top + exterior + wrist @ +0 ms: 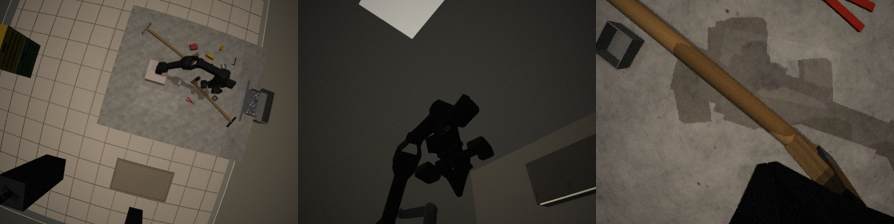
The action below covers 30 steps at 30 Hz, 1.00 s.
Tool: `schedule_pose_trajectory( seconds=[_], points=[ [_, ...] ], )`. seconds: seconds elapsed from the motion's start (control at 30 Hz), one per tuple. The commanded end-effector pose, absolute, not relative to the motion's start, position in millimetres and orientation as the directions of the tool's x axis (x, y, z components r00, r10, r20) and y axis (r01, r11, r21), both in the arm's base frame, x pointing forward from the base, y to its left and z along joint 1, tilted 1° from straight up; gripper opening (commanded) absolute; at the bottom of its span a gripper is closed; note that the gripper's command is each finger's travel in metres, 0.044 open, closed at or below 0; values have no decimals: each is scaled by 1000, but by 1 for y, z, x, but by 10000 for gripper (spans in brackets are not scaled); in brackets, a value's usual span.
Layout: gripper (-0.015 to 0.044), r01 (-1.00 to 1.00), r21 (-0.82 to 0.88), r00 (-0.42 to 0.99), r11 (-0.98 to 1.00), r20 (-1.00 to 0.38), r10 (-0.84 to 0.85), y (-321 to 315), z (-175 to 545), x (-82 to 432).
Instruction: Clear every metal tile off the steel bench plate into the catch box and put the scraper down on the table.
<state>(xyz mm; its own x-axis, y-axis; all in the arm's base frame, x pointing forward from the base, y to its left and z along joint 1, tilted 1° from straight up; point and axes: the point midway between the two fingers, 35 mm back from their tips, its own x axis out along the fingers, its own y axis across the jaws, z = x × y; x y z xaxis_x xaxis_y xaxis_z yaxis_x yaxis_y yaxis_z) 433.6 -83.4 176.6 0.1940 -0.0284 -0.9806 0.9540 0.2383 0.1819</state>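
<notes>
My gripper (210, 84) (459, 195) (767, 172) is shut and empty, pointing down above the table near one long tool's grip end. That tool, by its look the scraper (215, 103) (731, 92), lies on the table with a wooden handle and a black crossbar blade (231, 122). Its grip block (197, 78) is partly covered by the black finger in the wrist view. The steel plate (246, 102) at the table's right edge bears several small tiles (252, 104), white, orange and dark. The dark catch box (268, 107) stands beyond the plate.
A second wooden-handled tool (165, 41) with a thin frame head lies at upper left. Red pliers (189, 100) (846, 15) and a square ring (212, 98) (630, 54) lie near the scraper. A red block (194, 46), yellow block (210, 56) and black hex key (235, 61) lie beyond the arm.
</notes>
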Motion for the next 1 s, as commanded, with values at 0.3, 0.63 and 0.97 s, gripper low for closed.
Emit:
schedule_pose_trajectory(
  seconds=[0.3, 0.63, 0.97],
  points=[
    [0, 853, 186, 234, 487, -971, -40, -107, 173, 452],
    [0, 731, 161, 262, 663, -964, -54, -128, 169, 463],
    [0, 578, 115, 288, 808, -955, -70, -149, 165, 474]
  ],
)
